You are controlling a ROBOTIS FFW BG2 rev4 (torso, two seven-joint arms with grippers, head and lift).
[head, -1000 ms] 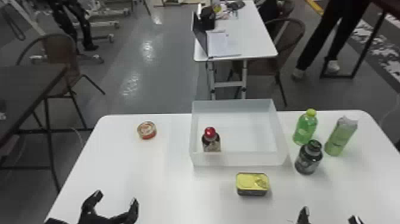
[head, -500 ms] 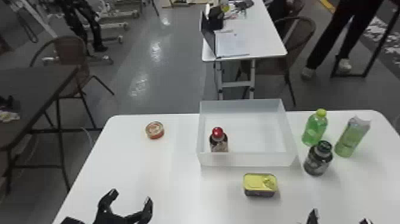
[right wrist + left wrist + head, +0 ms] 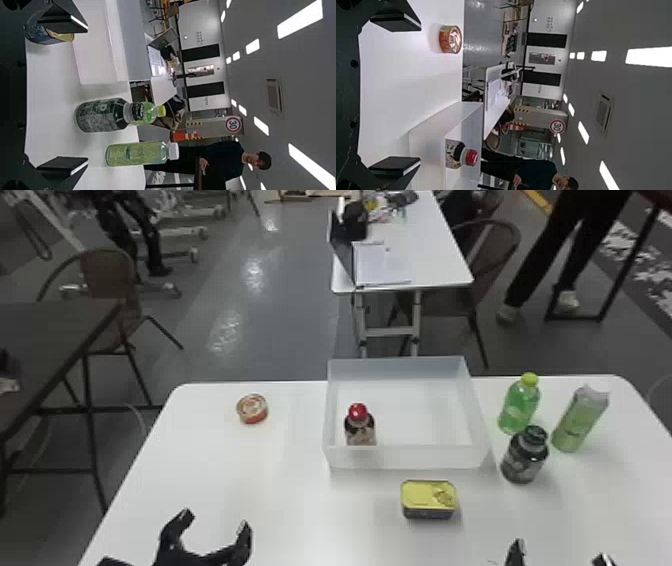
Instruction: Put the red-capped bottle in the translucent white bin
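**Left gripper [image 3: 215,521] empty, red-capped bottle [image 3: 359,430] in the bin [image 3: 400,457]**

The left gripper's two fingers stand apart with nothing between them. Set against the bin, it sits slightly farther right than in the first frame, a small drift inward; the whole head view also shifts sideways and partly back. The red-capped bottle keeps its place in the bin, so the placing looks done, and the drift seems to be settling rather than a new reach.

The left arm comes in from the bottom edge of the head view, its gripper low over the near left part of the table [image 3: 280,500], well apart from the bin. The right gripper [image 3: 561,551] waits at the near right, fingers also apart and empty.

Farther out, the red-capped bottle stands upright inside the bin, near its front left corner. The yellow-topped tin [image 3: 428,500] lies just in front of the bin. Nothing more seems called for except keeping both arms clear.
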